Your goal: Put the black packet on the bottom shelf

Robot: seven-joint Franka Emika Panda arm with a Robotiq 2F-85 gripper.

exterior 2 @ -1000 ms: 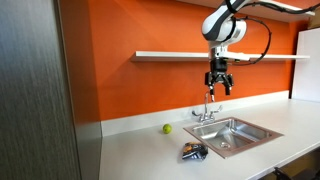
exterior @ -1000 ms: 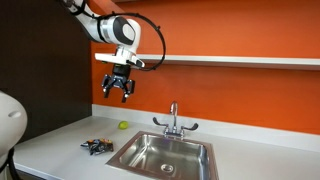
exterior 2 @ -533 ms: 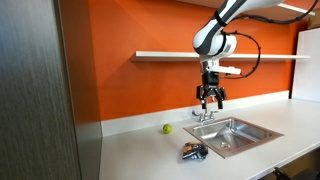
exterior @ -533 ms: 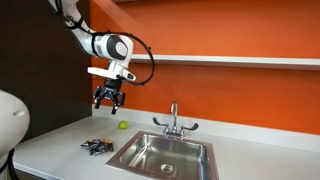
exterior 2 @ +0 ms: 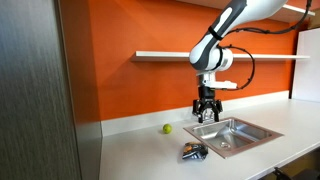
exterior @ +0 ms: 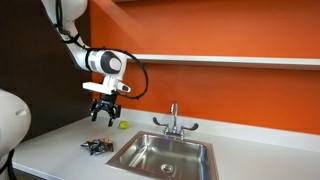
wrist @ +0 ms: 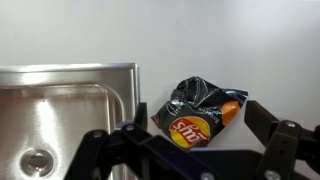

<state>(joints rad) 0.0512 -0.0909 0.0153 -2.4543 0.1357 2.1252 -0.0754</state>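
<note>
Wrist view gives us the best look at the black packet (wrist: 200, 118): a crumpled chip bag lying on the white counter (wrist: 220, 35), right of centre in the frame, just beside the right rim of the steel sink (wrist: 70, 72). We judge it light, soft and crinkly, with a slick foil skin that may slide or buckle under the fingers. Its contents are probably fragile, so a hard squeeze seems unwise. The puffed, wrinkled upper edge looks like the best place to pinch, since the flatter printed face offers little to catch.

The gripper (exterior: 104, 117) hangs above the counter at left of centre in an exterior view, jaws apart and nothing between them, with the packet below it toward the lower left. The counter looks smooth and hard, so we think the bag could skate toward the sink when nudged. A small green ball (exterior: 123, 125) sits by the orange wall (exterior: 250, 95), apart from the packet. The shelf (exterior: 230, 61) we can see is a thin white board across the upper half of the frame, above the faucet (exterior: 173, 118).
</note>
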